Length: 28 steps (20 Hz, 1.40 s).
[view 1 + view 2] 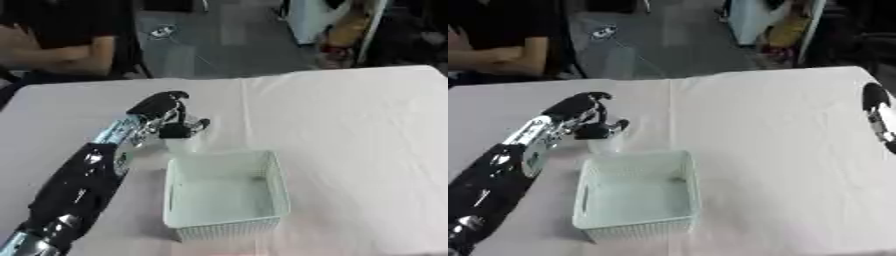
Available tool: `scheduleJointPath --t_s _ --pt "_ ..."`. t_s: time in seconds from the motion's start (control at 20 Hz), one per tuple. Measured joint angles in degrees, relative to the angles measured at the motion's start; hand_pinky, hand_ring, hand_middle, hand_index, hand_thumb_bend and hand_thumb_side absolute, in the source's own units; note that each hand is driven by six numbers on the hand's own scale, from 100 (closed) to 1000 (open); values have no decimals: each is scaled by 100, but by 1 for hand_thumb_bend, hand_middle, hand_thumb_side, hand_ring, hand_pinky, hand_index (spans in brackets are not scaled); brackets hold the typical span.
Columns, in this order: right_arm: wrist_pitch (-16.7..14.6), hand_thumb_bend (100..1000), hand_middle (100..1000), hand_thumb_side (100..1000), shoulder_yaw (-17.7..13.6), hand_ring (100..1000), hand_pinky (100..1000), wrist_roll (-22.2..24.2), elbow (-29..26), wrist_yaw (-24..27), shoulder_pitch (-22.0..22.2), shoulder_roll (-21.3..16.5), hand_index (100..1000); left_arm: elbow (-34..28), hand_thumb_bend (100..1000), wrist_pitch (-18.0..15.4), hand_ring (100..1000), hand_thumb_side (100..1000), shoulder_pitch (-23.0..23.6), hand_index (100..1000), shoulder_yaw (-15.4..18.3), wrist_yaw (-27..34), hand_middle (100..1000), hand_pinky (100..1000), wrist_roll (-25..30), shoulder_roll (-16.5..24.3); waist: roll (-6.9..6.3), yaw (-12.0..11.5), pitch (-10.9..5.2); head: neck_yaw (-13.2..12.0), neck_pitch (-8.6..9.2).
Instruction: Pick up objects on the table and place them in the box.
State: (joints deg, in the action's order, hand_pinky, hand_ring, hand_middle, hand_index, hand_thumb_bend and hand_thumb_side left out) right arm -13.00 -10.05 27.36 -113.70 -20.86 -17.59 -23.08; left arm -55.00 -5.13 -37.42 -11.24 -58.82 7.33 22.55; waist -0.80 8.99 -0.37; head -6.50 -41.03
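while the left hand point(168, 116) hangs just beyond the box point(226, 195), fingers curled round something small and pale, it should clear the far rim before letting go.

A white tablecloth point(350, 115) covers the table; beyond its far edge lies grey floor point(219, 40) with a yellow object point(348, 29).

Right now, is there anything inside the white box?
No, the white box shows only its bare floor, while the left hand hovers beyond its far rim.
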Motion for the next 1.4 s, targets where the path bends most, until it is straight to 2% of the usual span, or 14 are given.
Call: scheduleJointPath --t_s 0.4,0.75,1.4 --pt "0 100 906 647 0 917 891 0 0 0 0 0 940 132 896 -4 991 1000 0 428 28 -21 934 998 8 -10 6 -1 2 0 0" --pt "-2 100 906 647 0 917 891 1 0 0 -3 1 939 195 900 -18 996 1000 -49 433 28 -316 934 997 58 -68 6 0 13 0 23" --pt "-33 100 906 647 2 918 892 18 0 13 -98 50 940 498 892 41 995 1000 -180 462 144 -853 937 993 -165 -253 58 30 147 0 125"
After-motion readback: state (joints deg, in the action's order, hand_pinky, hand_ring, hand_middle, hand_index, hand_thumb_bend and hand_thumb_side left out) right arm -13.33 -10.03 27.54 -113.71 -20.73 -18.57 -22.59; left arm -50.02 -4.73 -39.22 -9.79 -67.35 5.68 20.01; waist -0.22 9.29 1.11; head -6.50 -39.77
